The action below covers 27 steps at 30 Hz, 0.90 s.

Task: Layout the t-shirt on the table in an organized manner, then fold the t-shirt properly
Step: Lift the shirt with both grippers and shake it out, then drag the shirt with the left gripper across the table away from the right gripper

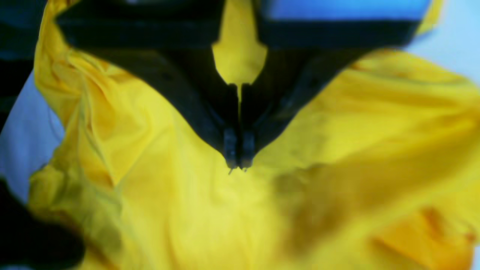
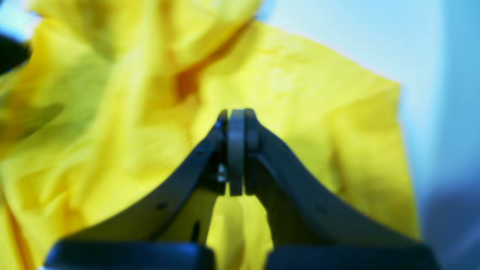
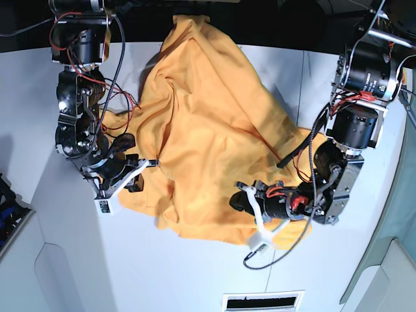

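Observation:
The orange-yellow t-shirt (image 3: 201, 117) lies crumpled on the white table (image 3: 162, 273), bunched into a ridge that runs toward the far edge. My left gripper (image 3: 242, 195) moves above its near right part. In the left wrist view its fingers (image 1: 238, 163) are shut, their tips above the t-shirt (image 1: 187, 210), and no cloth shows between them. My right gripper (image 3: 148, 166) sits at the shirt's left edge. In the right wrist view it (image 2: 236, 114) is shut over the t-shirt (image 2: 300, 82), with a sleeve (image 2: 375, 142) to its right.
A grey-green panel (image 3: 396, 221) borders the table on the right. A dark slot (image 3: 263, 301) is set in the near edge. Dark items (image 3: 8, 208) sit at the left edge. Red and black cables (image 3: 110, 97) hang from the arm on the left.

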Each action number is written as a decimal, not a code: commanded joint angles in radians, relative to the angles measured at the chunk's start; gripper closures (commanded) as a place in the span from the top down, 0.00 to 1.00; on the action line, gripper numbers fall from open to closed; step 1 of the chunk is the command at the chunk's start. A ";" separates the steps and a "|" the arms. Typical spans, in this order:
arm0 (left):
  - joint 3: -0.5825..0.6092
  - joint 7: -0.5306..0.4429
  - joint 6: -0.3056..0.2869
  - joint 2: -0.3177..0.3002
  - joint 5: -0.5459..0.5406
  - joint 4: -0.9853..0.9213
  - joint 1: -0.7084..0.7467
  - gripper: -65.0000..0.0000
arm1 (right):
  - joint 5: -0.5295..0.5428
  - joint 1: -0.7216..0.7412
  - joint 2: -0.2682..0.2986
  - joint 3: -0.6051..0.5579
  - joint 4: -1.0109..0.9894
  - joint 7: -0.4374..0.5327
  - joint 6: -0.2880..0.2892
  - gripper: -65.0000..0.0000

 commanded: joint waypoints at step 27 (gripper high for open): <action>0.045 -0.172 0.211 -0.045 0.263 -0.171 0.009 0.00 | 0.155 -0.249 0.253 0.026 -0.034 -0.001 0.027 0.00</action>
